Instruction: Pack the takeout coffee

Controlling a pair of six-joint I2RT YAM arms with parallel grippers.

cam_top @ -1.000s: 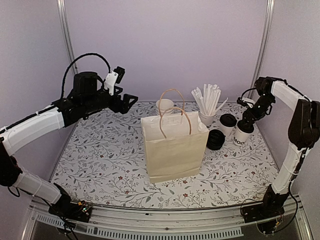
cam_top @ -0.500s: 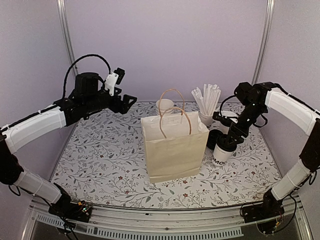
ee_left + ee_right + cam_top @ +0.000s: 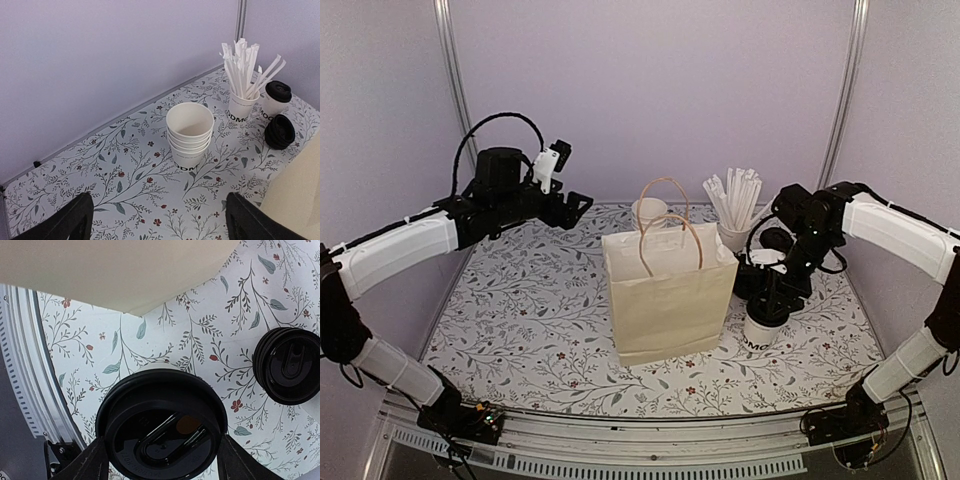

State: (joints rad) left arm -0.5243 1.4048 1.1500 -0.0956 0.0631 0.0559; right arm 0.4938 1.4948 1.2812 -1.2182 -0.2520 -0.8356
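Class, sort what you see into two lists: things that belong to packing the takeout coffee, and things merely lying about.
Job: lidded cup in the right gripper; second lidded cup; paper bag.
Lying about: cup of straws; stack of empty cups; stack of black lids.

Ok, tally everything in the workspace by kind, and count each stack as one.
Lidded coffee: 2, the held cup in the right gripper and the back cup
Stack of open cups: 1
Cup of straws: 1
Stack of black lids: 1
Paper bag: 1
Total: 6
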